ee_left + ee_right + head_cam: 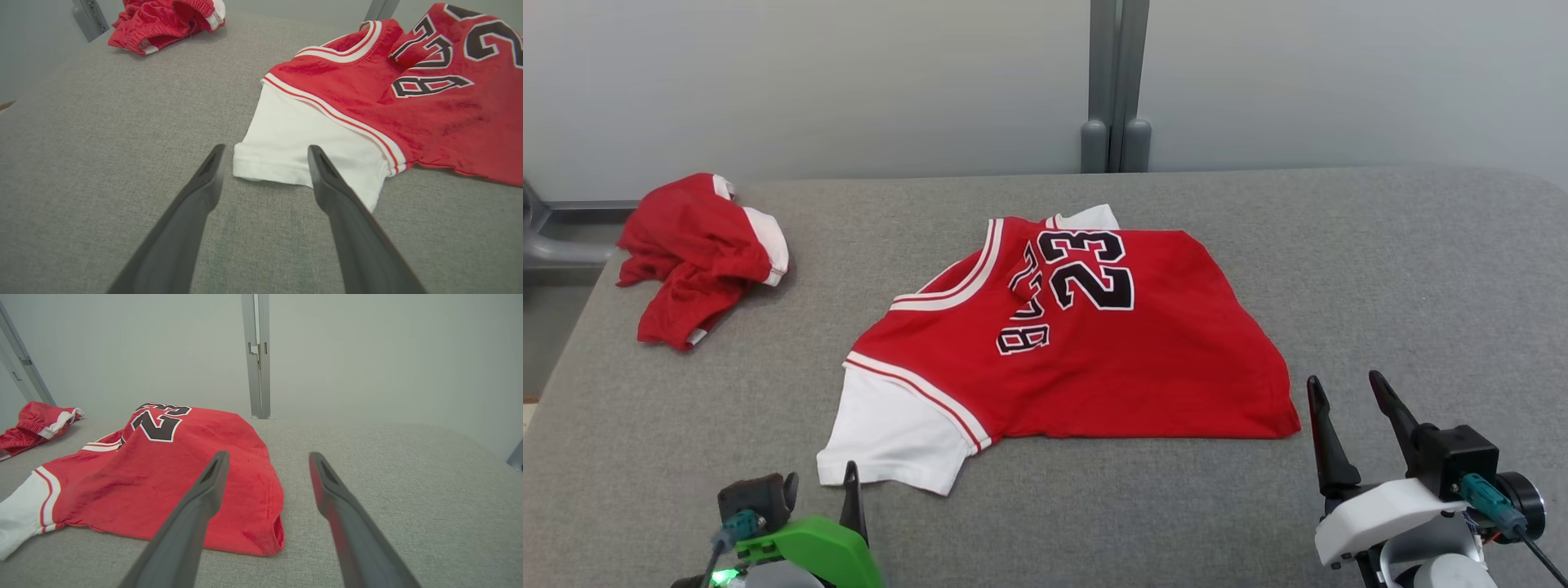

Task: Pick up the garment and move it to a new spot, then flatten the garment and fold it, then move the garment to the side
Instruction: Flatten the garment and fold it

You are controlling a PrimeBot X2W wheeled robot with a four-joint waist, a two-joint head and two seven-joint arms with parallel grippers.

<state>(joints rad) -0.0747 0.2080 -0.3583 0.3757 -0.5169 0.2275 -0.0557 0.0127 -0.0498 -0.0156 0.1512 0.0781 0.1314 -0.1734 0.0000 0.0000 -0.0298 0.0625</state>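
Two open grippers sit low over the near edge of the grey bench, one at each end of the red jersey, and neither holds anything. The jersey lies in the middle of the bench, its neckline toward the left edge and its hem toward the right. A fold creases the "23" and the lettering below it, so the cloth is not yet flat.

The left gripper has its fingers spread about half as wide as the cuff of the white sleeve. In its wrist view the tips frame the left part of that cuff, just short of it. The right gripper is parted about as widely, just beside the near hem corner, with its tips apart from the cloth.

This placement looks chosen for a two-ended pick. Taking the sleeve and the opposite hem corner together would let the jersey hang spread rather than bunch, which should ease flattening at the new spot. I judge the pick-up itself has not begun.

A second red garment is crumpled near the far left corner, well apart from the jersey.
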